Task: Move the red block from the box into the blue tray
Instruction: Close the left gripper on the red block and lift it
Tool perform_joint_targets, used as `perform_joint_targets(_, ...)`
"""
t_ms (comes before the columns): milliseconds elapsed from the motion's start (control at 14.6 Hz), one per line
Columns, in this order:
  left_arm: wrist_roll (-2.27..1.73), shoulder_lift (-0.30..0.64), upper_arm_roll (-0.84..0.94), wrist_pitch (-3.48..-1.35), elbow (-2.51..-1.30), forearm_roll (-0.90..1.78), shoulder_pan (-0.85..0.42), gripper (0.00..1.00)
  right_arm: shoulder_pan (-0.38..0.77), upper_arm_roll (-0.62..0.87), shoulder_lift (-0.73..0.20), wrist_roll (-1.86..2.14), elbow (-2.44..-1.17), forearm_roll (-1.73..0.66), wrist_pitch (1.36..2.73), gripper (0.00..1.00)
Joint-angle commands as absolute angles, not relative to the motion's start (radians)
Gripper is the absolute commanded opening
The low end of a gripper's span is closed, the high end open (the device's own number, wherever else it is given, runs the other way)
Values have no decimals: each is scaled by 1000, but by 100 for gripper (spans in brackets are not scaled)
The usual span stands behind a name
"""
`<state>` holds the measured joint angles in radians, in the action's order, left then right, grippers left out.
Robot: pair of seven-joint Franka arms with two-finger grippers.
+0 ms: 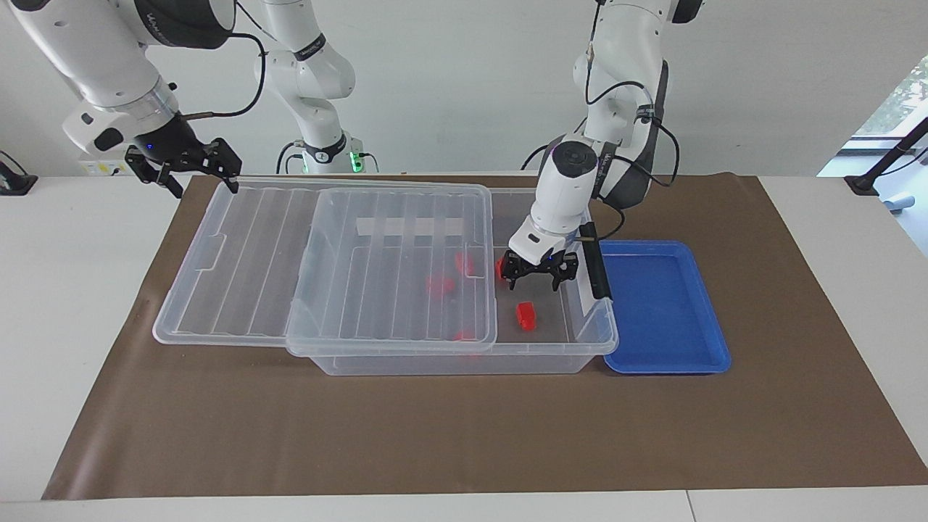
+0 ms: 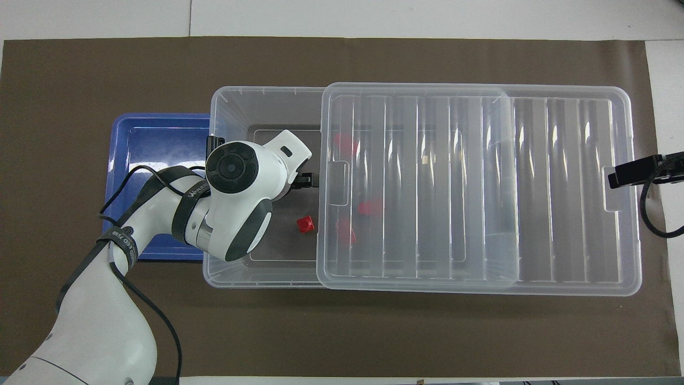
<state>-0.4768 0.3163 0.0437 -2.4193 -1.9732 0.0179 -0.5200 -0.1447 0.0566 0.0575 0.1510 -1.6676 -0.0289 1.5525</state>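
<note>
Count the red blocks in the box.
5, all in the box. One red block lies uncovered; another is half hidden beside the left gripper; three sit under the lid: one, one, one. The arm may hide more.

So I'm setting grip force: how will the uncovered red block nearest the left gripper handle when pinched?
The red block looks like small hard plastic, so probably stiff and light. Its flat faces suggest it won't roll, but it may skid on the smooth floor of the box. The open left gripper hangs over that uncovered end; the right gripper waits over the lid.
</note>
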Motion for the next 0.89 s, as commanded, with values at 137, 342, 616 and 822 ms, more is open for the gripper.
perform_joint_targets(137, -503, 337, 28, -2487, -1974, 11, -523, 96, -138, 61, 78, 86, -1694, -25, 1578, 100)
perform_joint_targets(342, -505, 342, 28, -2482, -1979, 11, -523, 37, -138, 63, 75, 60, -1690, -25, 1580, 100)
perform_joint_targets(616, -505, 341, 28, -2468, -1980, 11, -526, 0, -138, 63, 77, 64, -1692, -25, 1578, 100)
perform_joint_targets(822, -503, 315, 25, -2434, -1977, 11, -519, 0, -138, 63, 78, 63, -1695, -25, 1575, 100)
